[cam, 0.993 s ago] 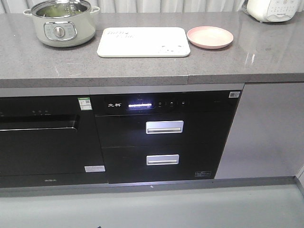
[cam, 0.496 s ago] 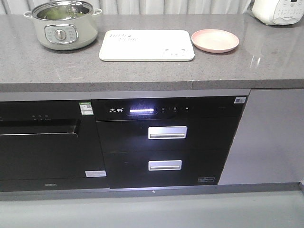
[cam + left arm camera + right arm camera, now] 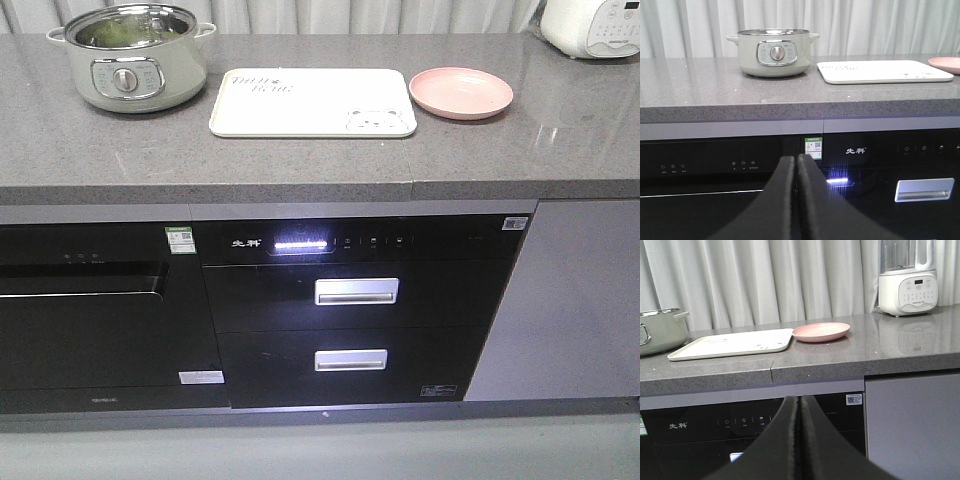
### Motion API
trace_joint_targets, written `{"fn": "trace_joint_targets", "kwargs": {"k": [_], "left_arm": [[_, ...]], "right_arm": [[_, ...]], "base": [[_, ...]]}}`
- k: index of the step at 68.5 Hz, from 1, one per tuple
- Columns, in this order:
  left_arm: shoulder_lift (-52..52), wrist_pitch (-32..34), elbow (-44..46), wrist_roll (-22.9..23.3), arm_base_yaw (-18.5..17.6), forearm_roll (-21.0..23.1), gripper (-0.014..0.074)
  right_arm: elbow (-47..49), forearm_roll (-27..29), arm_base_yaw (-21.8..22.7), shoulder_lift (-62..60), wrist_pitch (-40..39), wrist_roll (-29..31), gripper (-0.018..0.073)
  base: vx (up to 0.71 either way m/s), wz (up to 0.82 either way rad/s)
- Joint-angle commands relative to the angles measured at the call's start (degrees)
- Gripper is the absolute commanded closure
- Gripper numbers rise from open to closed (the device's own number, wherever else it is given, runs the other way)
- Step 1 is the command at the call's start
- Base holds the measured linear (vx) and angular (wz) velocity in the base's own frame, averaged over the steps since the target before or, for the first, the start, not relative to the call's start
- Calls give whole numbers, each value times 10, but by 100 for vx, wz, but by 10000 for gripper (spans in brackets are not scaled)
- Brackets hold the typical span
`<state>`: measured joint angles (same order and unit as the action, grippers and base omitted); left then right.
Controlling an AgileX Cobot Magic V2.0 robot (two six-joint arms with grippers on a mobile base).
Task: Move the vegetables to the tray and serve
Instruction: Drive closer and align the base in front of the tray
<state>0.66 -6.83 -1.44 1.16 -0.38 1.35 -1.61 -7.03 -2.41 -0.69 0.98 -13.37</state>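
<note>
Crinkly light-green lettuce leaves [image 3: 118, 30] lie inside the pale-green round electric pot [image 3: 130, 75] at the upper left of the front view. The large cream rectangular plastic tray [image 3: 300, 110] sits just right of it, long axis left to right, nothing on it. The left gripper [image 3: 794, 159], fingers pressed together on nothing, has the pot up-frame of its tips, so the left arm looks nearer. The right gripper [image 3: 799, 400], likewise closed and empty, catches only the pot's edge at frame left. Only the front view shows the pot's inside.

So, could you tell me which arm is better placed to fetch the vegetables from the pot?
Left, probably: the pot holding the vegetables stands straight ahead of the left gripper, whereas from the right gripper it sits far left.
</note>
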Motion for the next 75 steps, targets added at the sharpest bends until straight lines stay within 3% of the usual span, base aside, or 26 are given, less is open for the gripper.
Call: {"fn": "trace_joint_targets", "kwargs": {"k": [1, 75], "left_arm": [[8, 42, -15, 1, 0, 0, 602], [8, 42, -15, 1, 0, 0, 602]], "right_arm": [[-9, -7, 4, -3, -44, 3, 561], [-9, -7, 4, -3, -43, 3, 561]], "base": [[5, 0], [5, -1]]}}
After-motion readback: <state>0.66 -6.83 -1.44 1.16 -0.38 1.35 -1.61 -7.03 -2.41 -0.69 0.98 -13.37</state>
